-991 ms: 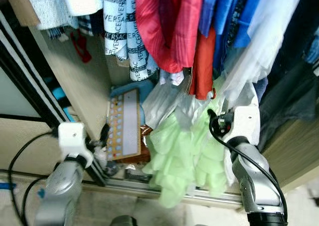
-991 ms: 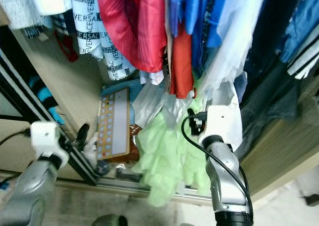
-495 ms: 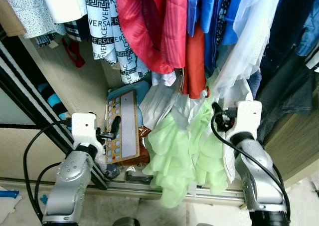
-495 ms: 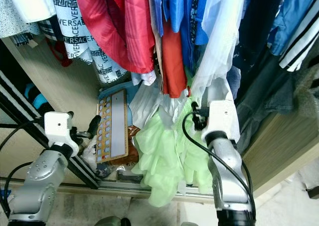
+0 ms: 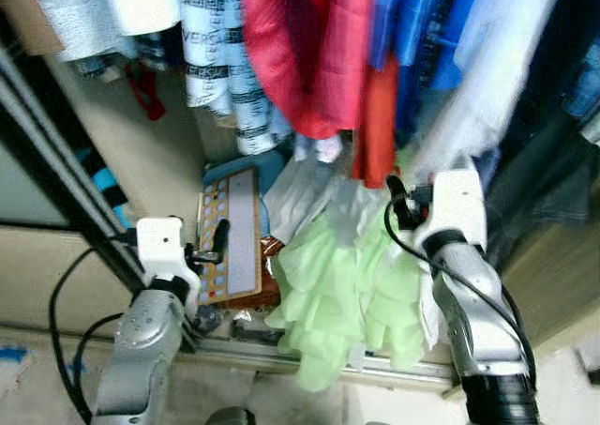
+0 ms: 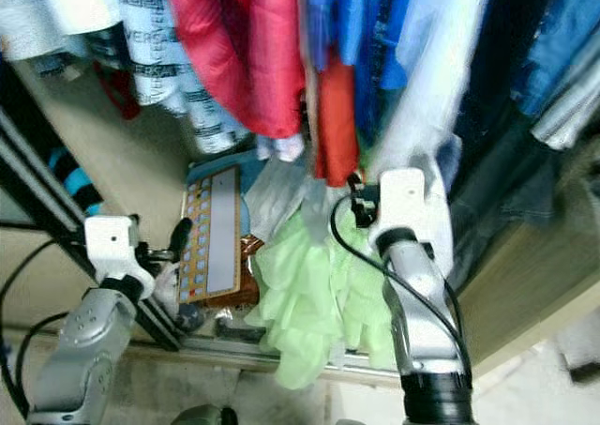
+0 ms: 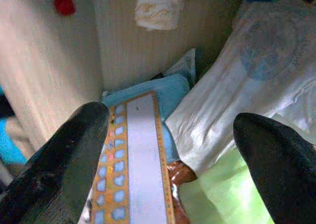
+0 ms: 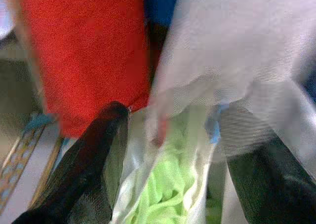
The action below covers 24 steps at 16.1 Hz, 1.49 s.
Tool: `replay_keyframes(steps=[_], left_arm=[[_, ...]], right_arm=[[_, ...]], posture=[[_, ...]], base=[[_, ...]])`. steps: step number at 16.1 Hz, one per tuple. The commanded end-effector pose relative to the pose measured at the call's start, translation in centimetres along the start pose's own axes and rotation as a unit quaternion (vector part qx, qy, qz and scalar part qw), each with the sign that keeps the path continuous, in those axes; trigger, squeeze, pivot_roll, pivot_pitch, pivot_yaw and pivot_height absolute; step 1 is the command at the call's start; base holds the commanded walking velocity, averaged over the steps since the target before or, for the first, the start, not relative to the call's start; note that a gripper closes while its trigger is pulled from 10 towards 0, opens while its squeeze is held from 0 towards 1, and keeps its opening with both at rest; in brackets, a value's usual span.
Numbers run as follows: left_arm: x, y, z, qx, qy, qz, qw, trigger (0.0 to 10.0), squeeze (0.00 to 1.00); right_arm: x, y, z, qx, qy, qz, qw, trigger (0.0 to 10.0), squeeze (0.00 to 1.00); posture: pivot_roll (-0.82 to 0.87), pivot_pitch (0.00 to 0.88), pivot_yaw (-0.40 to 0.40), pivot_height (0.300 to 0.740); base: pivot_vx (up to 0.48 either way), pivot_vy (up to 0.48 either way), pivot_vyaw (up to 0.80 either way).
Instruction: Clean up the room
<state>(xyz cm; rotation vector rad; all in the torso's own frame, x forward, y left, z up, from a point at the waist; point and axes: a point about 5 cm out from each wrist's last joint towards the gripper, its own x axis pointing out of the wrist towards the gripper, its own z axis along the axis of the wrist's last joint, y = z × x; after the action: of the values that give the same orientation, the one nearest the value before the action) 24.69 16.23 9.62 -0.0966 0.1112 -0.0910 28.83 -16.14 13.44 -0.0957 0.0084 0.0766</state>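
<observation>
The black-and-white patterned garment [image 5: 220, 78] hangs in an open wardrobe; its lettering, legible as VERSACE half a second ago, is now smeared by camera blur. Beside it hang a red garment [image 5: 314, 50], blue ones and a sheer white one [image 5: 487, 78]. Below the red garment, a pale green ruffled garment [image 5: 337, 303] spills over the wardrobe's sliding-door track [image 5: 253, 350]. The left gripper [image 7: 170, 150], fingers spread wide, points at an orange-bordered board [image 5: 232, 242] leaning left of the green garment. The right gripper [image 8: 173, 150], also spread, noses into the sheer white fabric above it.
</observation>
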Motion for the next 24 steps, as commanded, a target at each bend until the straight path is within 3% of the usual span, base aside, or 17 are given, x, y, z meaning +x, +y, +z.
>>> replay_keyframes(steps=[1,4,6,8,12,16,20,24], left_arm=[[-0.5,0.3,-0.2,-0.002,-0.001,0.005,1.0,10.0,0.0],[-0.6,0.3,0.3,0.03,-0.026,-0.007,0.999,10.0,0.0],[-0.5,0.7,0.4,0.057,-0.002,0.034,0.998,10.0,0.0],[-0.9,0.2,0.7,0.021,-0.013,-0.024,0.999,10.0,0.0],[-0.7,1.1,0.3,0.067,-0.006,0.048,0.997,10.0,0.0],[-0.8,0.9,0.1,0.061,-0.003,0.059,0.996,10.0,0.0],[-1.8,1.1,-0.3,0.052,-0.005,0.1,0.994,10.0,0.0],[-2.1,1.3,-0.3,0.062,-0.005,0.115,0.991,10.0,0.0]], right_arm=[[0.0,0.5,-0.3,0.002,0.008,0.012,1.0,10.0,0.0],[0.1,0.6,-0.2,0.0,0.007,0.017,1.0,10.0,0.0],[0.3,0.2,0.0,-0.001,0.003,0.016,1.0,10.0,0.0],[0.3,0.0,0.0,0.0,0.003,0.014,1.0,10.0,0.0],[0.4,0.2,-0.1,-0.001,0.004,0.022,1.0,10.0,0.0],[0.8,0.5,-0.1,0.007,0.001,0.032,0.999,10.0,0.0],[2.4,1.9,0.5,0.024,-0.002,0.073,0.997,10.0,0.0],[2.4,3.1,0.4,0.021,-0.004,0.094,0.995,10.0,0.0]], posture=[[-0.04,0.0,0.022,0.74],[-0.04,0.0,0.02,0.74],[-0.03,0.0,0.017,0.74],[-0.03,0.0,0.017,0.74],[-0.02,0.0,0.004,0.74],[0.02,0.0,-0.034,0.74],[0.09,0.0,-0.105,0.74],[0.1,0.0,-0.105,0.74]], base=[[0.0,0.0,0.8],[0.0,0.0,0.8],[0.0,0.0,0.8],[0.0,0.0,0.8],[0.0,0.0,0.8],[0.0,0.0,0.77],[0.0,0.0,0.0],[0.0,0.0,0.4]])
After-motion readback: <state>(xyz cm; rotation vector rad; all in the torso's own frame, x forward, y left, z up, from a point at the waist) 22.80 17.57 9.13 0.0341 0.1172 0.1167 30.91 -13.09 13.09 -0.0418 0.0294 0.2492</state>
